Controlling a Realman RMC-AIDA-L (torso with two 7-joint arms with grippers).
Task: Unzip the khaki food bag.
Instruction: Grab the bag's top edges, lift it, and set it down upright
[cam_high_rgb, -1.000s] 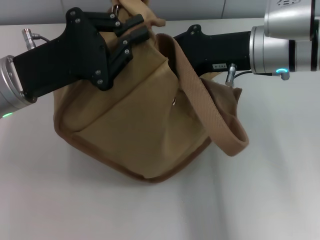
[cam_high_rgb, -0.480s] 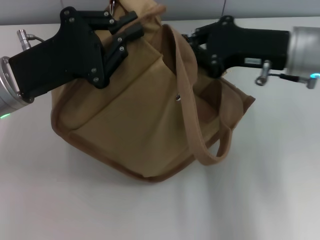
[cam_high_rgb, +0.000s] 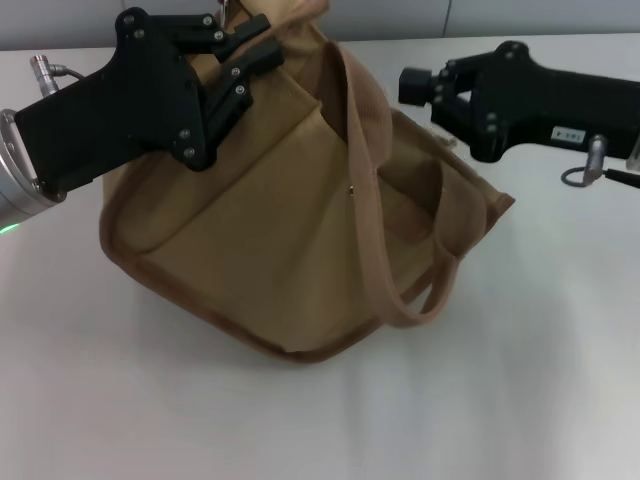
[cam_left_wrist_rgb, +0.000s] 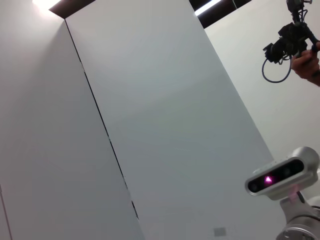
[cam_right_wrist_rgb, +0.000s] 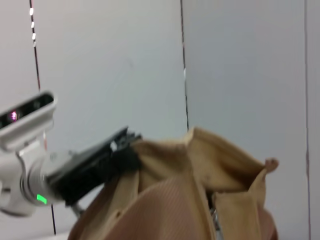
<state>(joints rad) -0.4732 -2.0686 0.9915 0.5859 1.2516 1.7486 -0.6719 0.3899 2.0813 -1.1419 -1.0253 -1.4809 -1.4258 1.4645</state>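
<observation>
bag (cam_high_rgb: 290, 240) on surface (cam_high_rgb: 540, 400), tilted, top corner lifted | my left pincer (cam_high_rgb: 245, 55) clamped on bag's top edge near zipper pull | my right pincer (cam_high_rgb: 425, 88) beside bag, holding nothing, opening unclear | top looks gaping, judge unzip mostly done

- The khaki food bag (cam_high_rgb: 270, 240) is a boxy tan canvas tote with darker brown trim along its edges.
- It sits tilted on the white surface, its upper left corner lifted.
- A wide webbing handle (cam_high_rgb: 375, 200) droops across the front and loops down at the right side.
- A small metal snap (cam_high_rgb: 351, 190) shows on the front panel.
- In the right wrist view the top looks gaping, its edges crumpled.
</observation>
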